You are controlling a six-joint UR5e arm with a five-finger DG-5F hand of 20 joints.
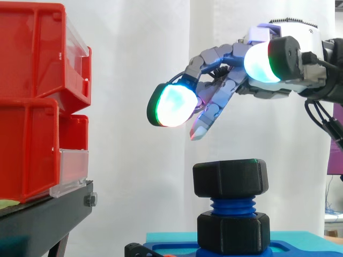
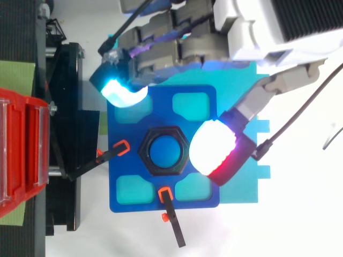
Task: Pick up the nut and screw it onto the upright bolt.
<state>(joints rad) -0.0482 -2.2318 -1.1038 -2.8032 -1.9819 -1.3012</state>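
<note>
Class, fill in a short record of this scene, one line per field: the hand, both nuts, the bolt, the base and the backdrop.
hand: open, fingers relaxed, holding nothing, above the upper nut and apart from it
upper nut: black, hexagonal, on top of the bolt
bolt: blue, upright, thread showing between the two nuts
lower nut: black, at the bolt's foot
base plate: blue, with cyan insets
red bins: stacked on a black stand, left in the side view

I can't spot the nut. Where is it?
In the side view the upper nut sits atop the blue bolt, right under the hand; from above it's in the middle of the blue base.
</note>
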